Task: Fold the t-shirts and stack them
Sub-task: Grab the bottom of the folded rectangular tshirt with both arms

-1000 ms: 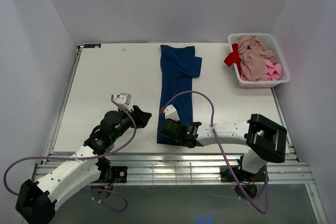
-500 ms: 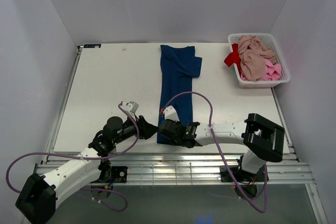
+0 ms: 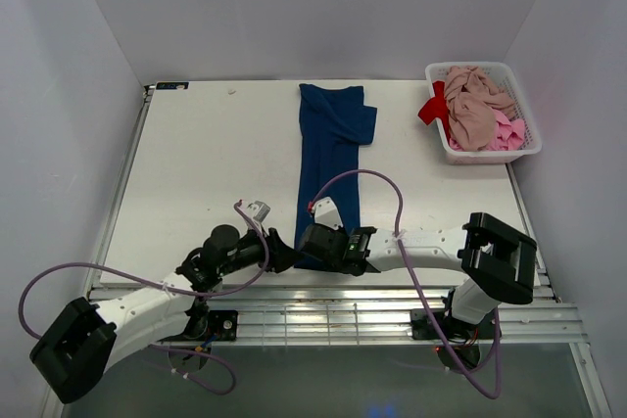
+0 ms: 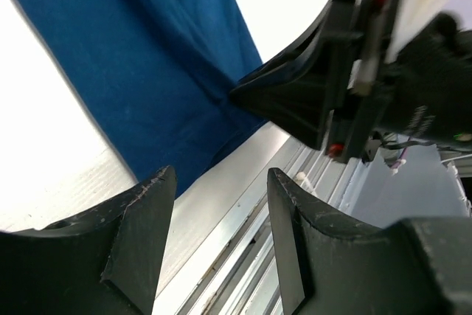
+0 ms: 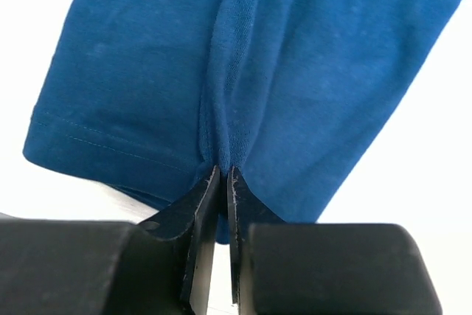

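A navy blue t-shirt (image 3: 330, 159), folded into a long strip, lies down the middle of the white table. My right gripper (image 3: 312, 245) is shut on a pinch of cloth at the strip's near end (image 5: 243, 86). My left gripper (image 3: 285, 253) is open and empty just left of that near end, low over the table's front edge; in its wrist view the navy cloth (image 4: 147, 71) and the right gripper (image 4: 346, 79) lie just beyond its fingers (image 4: 140, 219). Beige, pink and red t-shirts (image 3: 474, 110) lie heaped in the basket.
A white slotted basket (image 3: 483, 151) stands at the back right of the table. A metal slotted rail (image 3: 323, 305) runs along the table's front edge, close below both grippers. White walls enclose the table on three sides.
My left gripper has moved right and down toward the near end of the navy t-shirt. My right gripper has closed on the cloth with barely any movement.
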`<state>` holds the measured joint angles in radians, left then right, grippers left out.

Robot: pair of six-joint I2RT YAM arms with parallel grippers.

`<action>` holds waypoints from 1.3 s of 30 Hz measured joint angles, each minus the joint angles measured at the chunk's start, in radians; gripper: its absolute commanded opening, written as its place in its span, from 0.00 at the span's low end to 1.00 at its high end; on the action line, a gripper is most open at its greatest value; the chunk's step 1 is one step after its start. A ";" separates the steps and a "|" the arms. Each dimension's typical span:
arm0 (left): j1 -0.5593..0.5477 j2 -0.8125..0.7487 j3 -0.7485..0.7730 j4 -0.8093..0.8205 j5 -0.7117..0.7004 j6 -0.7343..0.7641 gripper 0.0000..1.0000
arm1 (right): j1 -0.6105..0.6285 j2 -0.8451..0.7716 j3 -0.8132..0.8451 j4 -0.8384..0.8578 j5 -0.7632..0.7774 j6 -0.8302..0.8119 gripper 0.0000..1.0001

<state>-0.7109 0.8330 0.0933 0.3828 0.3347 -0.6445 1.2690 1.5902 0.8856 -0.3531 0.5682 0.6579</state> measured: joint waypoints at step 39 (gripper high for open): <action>-0.149 0.302 0.021 0.122 -0.249 0.035 0.62 | 0.035 -0.240 -0.086 -0.177 0.068 0.174 0.43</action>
<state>-0.8597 1.1347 0.1143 0.5053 0.0853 -0.6094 1.3041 1.3506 0.7994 -0.5304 0.6361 0.8314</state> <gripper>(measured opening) 0.625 0.346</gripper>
